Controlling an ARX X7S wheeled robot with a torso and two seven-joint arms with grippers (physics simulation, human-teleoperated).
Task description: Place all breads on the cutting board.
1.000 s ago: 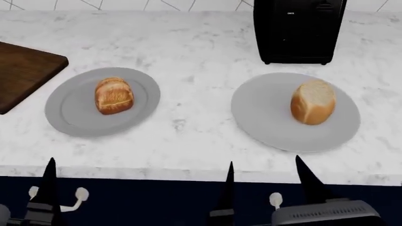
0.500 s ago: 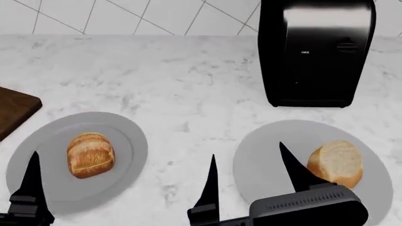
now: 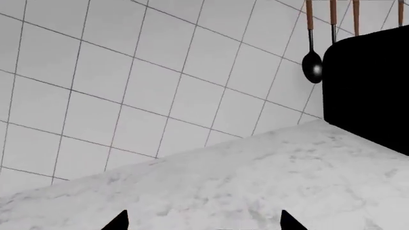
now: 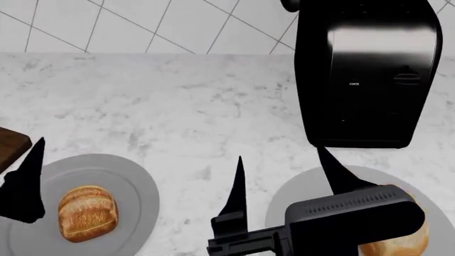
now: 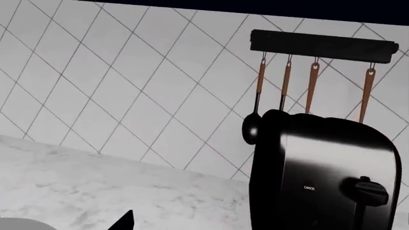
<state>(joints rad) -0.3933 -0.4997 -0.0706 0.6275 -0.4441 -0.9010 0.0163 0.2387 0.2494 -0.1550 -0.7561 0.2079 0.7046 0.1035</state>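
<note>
On L grey plate [image 4: 135, 184]: crusty roll [image 4: 87, 213]; R plate [image 4: 299, 192]: loaf chunk [image 4: 398, 242].

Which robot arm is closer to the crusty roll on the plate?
The left. Its tool hangs just beside the crusty roll on its grey plate. The right tool is farther off, over by the other plate.

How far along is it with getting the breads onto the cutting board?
Nothing looks done yet. The golden-brown scored crusty roll sits on its round grey plate; the tan loaf chunk sits on the other grey plate, mostly hidden behind the right arm. Only a corner of the dark brown wooden cutting board shows, bare. Both pincers, left and right, are open and hold nothing. Both breads remain to be moved.
</note>
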